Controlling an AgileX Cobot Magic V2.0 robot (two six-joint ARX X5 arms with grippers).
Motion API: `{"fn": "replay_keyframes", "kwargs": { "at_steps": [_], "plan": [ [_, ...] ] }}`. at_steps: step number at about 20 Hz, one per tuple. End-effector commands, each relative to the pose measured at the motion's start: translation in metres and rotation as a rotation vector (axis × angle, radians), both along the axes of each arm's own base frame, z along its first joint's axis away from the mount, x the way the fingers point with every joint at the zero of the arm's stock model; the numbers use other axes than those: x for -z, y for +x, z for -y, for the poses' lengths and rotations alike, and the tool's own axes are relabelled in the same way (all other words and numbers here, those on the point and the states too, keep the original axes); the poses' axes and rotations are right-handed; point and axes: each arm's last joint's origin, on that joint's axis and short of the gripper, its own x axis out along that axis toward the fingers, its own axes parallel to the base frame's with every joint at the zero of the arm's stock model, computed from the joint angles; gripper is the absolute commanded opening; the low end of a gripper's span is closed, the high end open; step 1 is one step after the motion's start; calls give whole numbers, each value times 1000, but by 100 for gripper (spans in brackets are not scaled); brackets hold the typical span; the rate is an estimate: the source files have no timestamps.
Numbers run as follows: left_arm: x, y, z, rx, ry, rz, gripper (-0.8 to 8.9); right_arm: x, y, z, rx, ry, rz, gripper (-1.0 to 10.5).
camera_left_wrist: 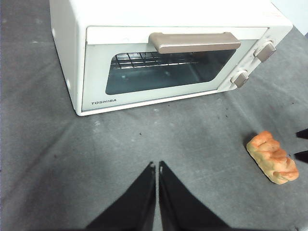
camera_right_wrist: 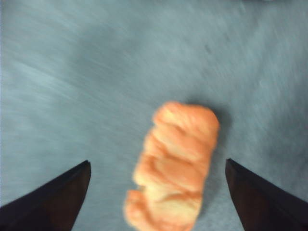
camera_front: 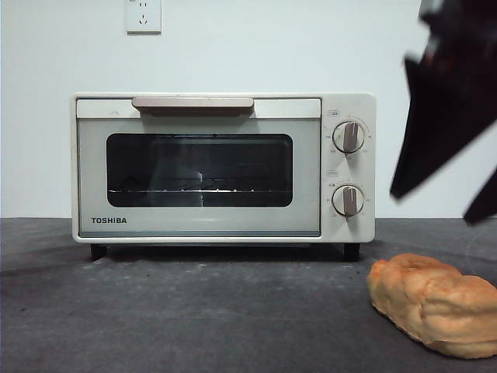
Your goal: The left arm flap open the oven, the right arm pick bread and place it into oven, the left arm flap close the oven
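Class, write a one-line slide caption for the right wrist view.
Open right gripper above the bread, which lies on the grey table between its two spread jaws.

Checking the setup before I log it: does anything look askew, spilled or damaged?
Nothing stands out. The oven stands level with its door shut, and the bread lies whole on the table beneath the open right claw.

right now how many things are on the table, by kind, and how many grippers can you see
oven: 1, door shut
bread: 1, lying on the table to the knob side of the oven
grippers: 2, left gripper shut, right gripper open above the bread
total: 4
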Motion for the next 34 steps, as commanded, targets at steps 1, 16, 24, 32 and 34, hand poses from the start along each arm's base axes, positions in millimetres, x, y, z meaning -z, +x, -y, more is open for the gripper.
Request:
{"fn": "replay_keyframes", "kwargs": {
  "at_steps": [1,16,24,32,34],
  "plan": [
    [-7,0,0,10,3,30,16,10,3,-9,41,-31,-5,446],
    [-7,0,0,10,3,26,16,56,26,-34,67,-174,-61,282],
    [-8,2,3,29,-5,37,16,41,23,-33,48,-108,-20,158],
    [-23,41,28,127,-100,102,16,-14,8,-22,41,7,98,159],
    [-29,59,38,143,-90,113,16,-26,3,-18,41,24,119,159]
  ]
}}
